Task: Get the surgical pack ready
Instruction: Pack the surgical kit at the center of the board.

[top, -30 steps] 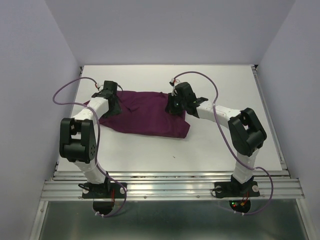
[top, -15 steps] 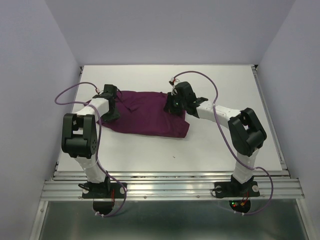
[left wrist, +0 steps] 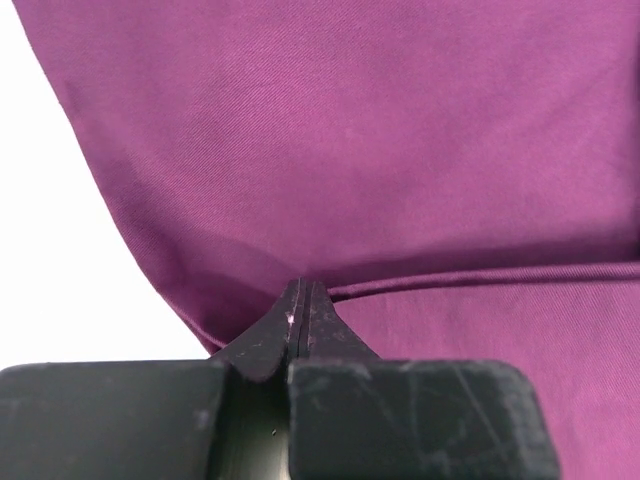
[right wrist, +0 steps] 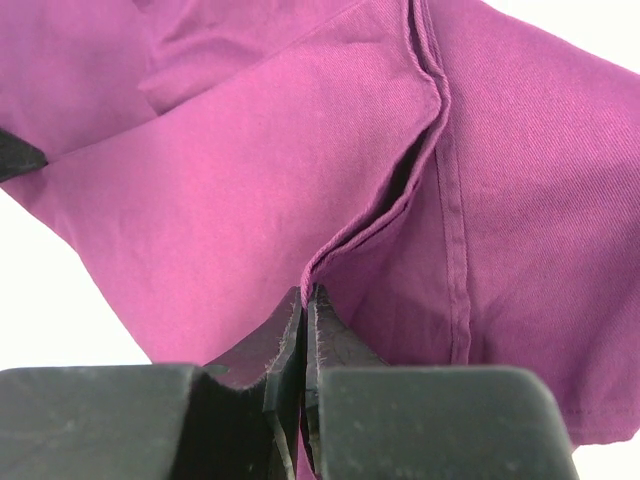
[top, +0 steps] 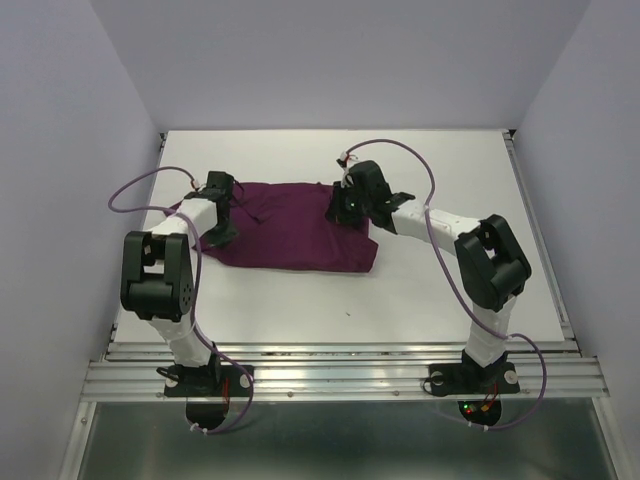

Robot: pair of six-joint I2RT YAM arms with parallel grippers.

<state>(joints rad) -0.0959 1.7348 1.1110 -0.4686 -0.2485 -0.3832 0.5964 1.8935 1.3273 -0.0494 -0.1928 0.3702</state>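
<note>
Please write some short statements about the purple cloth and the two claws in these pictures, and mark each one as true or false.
1. The purple cloth lies on the white table. True.
2. The left claw hangs wide open above the cloth. False: its jaws are shut, pinching a fold at the cloth's left end.
3. The right claw is shut on the cloth. True.
4. The cloth hangs over the near edge of the table. False: it lies wholly on the table top.
5. Both claws grip the same end of the cloth. False: the left one is at the left end, the right one at the right end.
</note>
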